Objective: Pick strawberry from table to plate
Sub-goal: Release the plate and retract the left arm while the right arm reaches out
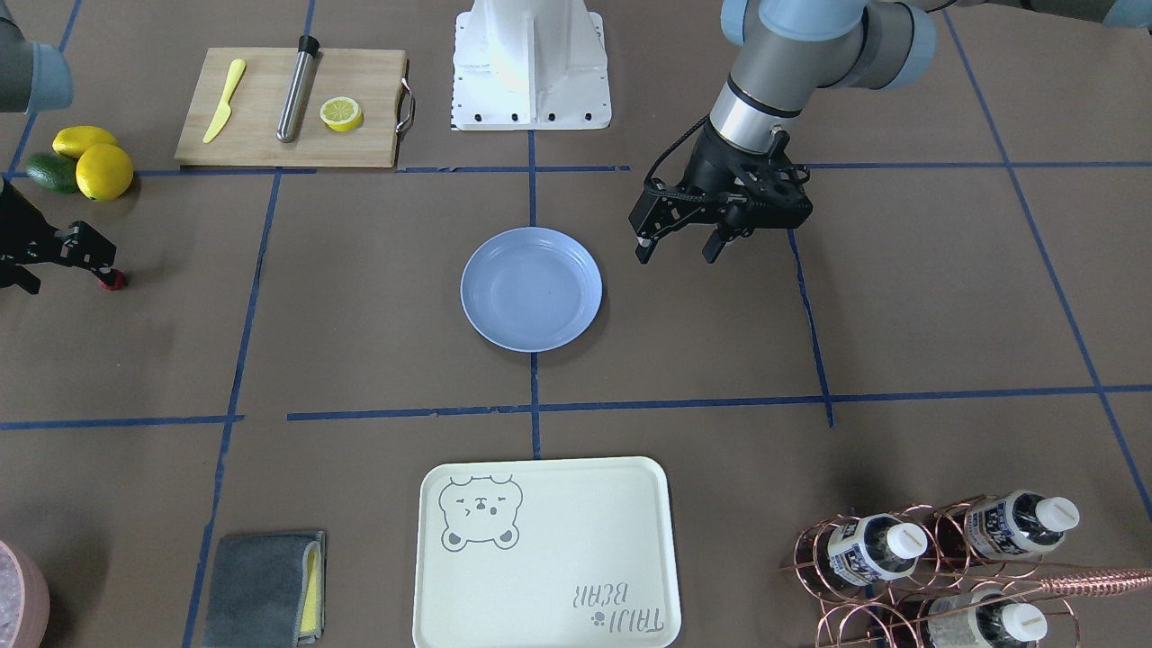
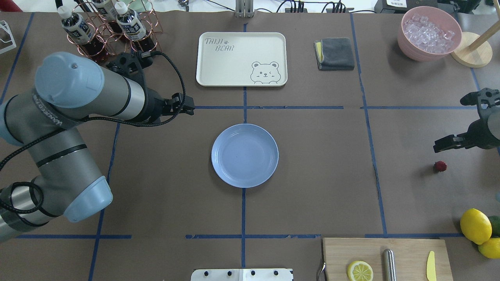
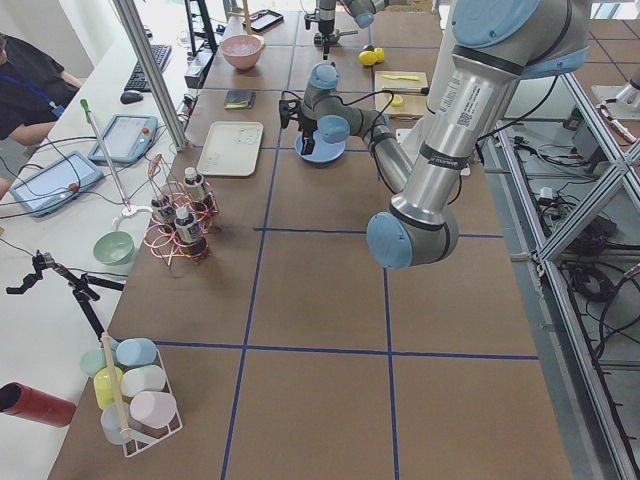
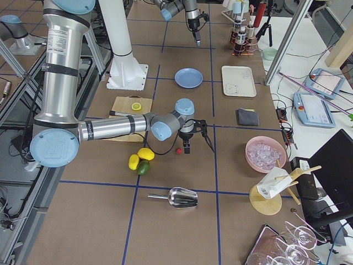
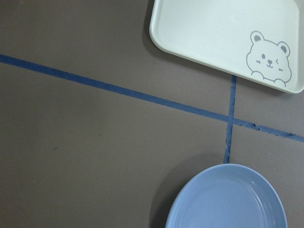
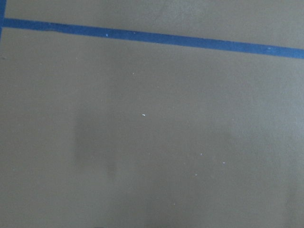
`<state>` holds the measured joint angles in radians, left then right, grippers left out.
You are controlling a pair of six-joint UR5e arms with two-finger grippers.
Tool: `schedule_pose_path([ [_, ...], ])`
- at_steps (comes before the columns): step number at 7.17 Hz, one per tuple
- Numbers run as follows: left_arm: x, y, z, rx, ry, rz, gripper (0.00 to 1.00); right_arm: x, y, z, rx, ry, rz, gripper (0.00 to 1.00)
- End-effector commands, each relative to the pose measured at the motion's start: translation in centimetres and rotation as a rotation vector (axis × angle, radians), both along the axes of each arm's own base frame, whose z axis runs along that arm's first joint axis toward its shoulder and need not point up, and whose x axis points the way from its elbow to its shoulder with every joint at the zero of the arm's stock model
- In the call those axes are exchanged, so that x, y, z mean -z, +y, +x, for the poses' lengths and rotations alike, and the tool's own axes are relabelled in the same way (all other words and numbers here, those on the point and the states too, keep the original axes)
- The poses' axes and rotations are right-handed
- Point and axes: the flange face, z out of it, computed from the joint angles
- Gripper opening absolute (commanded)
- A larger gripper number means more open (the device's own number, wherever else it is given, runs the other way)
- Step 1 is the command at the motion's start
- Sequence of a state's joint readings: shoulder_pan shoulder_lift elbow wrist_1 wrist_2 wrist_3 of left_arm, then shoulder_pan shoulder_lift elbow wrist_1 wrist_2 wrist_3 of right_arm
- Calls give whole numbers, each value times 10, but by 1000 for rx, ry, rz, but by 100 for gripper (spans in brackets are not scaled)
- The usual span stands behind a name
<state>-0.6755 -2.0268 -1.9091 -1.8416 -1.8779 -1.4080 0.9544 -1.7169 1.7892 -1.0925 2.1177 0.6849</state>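
1. Cutting board (image 2: 406, 253), at the edge nearest the robot's base, with a lemon half (image 2: 359, 271) lying on it.
2. Strawberry (image 2: 440, 166), small and dark red, on the tabletop (image 2: 312, 175) far to the robot's right, well apart from the plate.
3. Right gripper (image 1: 70, 281), jaws apart and holding nothing, with its fingertips still higher than the strawberry.
4. Plate (image 2: 245, 155), light blue and round, at the centre of the tabletop.
5. Left gripper (image 1: 679, 250), jaws apart and holding nothing, above the tabletop near the plate.
6. Bear-printed tray (image 2: 234, 58), cream, lying beyond the plate.
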Motion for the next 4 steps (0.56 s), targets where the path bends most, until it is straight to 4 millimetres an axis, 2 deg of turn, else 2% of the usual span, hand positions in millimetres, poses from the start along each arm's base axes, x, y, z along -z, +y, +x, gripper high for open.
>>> schedule_pose_path([
  [1, 0, -4, -7, 9, 0, 5, 100, -9, 7, -24, 46, 19, -2, 100],
  [4, -1, -5, -8, 10, -2, 6, 100, -22, 6, -29, 57, 29, -23, 94],
])
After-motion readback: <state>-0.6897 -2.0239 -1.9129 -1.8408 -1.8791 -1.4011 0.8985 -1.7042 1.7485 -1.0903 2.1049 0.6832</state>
